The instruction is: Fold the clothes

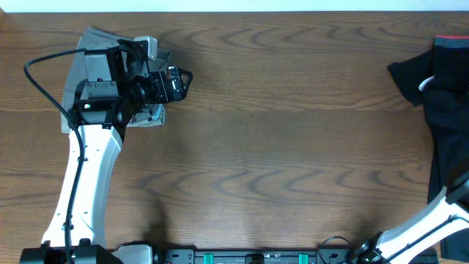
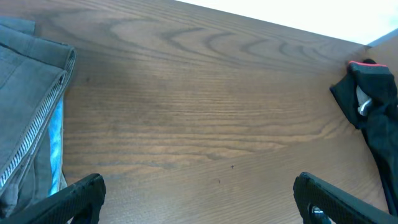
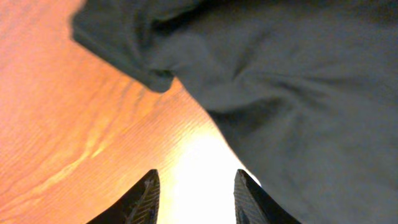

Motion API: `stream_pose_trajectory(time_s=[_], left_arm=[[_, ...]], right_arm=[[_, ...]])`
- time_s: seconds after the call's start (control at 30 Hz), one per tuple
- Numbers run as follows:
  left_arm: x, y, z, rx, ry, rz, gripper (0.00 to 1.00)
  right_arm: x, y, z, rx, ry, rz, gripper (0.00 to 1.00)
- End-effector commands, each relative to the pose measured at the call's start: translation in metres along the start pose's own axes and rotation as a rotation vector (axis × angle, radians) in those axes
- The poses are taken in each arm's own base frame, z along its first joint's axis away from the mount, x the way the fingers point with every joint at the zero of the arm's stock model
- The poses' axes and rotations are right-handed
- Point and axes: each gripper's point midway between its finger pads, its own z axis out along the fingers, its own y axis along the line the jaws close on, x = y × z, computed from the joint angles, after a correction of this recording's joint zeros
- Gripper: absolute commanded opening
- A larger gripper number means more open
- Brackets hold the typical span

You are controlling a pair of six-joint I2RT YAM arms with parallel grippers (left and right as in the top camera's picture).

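A folded grey garment (image 1: 86,44) with a zipper lies at the far left, partly under my left arm. It also shows at the left edge of the left wrist view (image 2: 28,93). My left gripper (image 1: 179,79) hovers at its right edge, open and empty (image 2: 199,202). A limp black garment (image 1: 447,95) with a red end band (image 1: 451,38) and a white bit lies at the far right, also seen in the left wrist view (image 2: 376,112). My right gripper (image 3: 194,196) is open and empty, just beside the black cloth (image 3: 286,81).
The brown wooden table (image 1: 293,147) spans the view between the two garments. The right arm (image 1: 432,220) comes in at the bottom right corner; its gripper lies outside the overhead view. The table's back edge runs along the top.
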Motion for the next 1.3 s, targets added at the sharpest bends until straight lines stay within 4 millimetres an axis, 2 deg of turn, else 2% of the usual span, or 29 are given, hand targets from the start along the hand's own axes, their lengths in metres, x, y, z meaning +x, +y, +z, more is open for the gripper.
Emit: stream_pose_trajectory(time_s=[0.0, 0.17, 0.33, 0.43, 0.6, 0.83, 0.97, 1.07, 1.2, 1.27], left_arm=[[-0.007, -0.008, -0.003, 0.023, -0.014, 0.008, 0.98], [-0.005, -0.007, -0.003, 0.021, -0.005, 0.003, 0.98], [-0.004, -0.007, -0.003, 0.020, 0.000, 0.000, 0.98], [-0.004, -0.007, -0.003, 0.020, 0.000, 0.001, 0.98], [-0.004, -0.007, -0.003, 0.020, 0.000, 0.001, 0.98], [-0.004, -0.007, -0.003, 0.020, 0.000, 0.001, 0.98], [-0.004, -0.007, -0.003, 0.020, 0.000, 0.001, 0.98], [-0.004, -0.007, -0.003, 0.020, 0.000, 0.001, 0.98], [-0.004, -0.007, -0.003, 0.020, 0.000, 0.001, 0.98], [-0.004, -0.007, -0.003, 0.020, -0.001, 0.001, 0.98]], right_arm=[[0.003, 0.000, -0.014, 0.009, -0.009, 0.011, 0.39], [0.029, -0.008, 0.016, 0.024, 0.096, 0.026, 0.43], [0.049, -0.016, 0.067, 0.048, 0.137, -0.067, 0.54], [0.055, -0.033, 0.089, 0.152, 0.132, -0.091, 0.56], [0.060, -0.067, 0.099, 0.361, 0.112, -0.040, 0.59], [0.071, -0.073, 0.118, 0.376, 0.107, -0.019, 0.59], [0.078, -0.067, 0.131, 0.326, 0.105, -0.015, 0.58], [0.079, -0.079, 0.127, 0.400, 0.107, -0.026, 0.50], [0.072, -0.083, 0.116, 0.419, 0.088, 0.012, 0.23], [0.068, -0.080, 0.112, 0.394, 0.081, 0.018, 0.16]])
